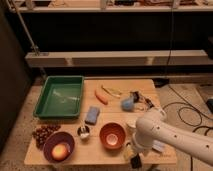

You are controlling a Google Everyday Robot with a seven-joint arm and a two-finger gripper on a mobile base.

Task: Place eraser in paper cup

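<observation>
My gripper [132, 156] hangs from the white arm [165, 135] at the table's front edge, just right of the orange bowl [112, 135]. A small dark block shows at the gripper's tip; whether it is something gripped or part of the gripper is unclear. No plain white paper cup shows clearly. A small pale thing [159, 146] lies partly hidden under the arm at the front right, and I cannot tell what it is.
On the wooden table [100, 155] are a green tray [60, 95], a blue sponge [92, 115], a small metal cup [83, 131], a purple bowl [59, 148] holding a fruit, grapes [42, 134], a carrot [101, 96] and a blue thing [128, 103]. Cables lie on the floor at the right.
</observation>
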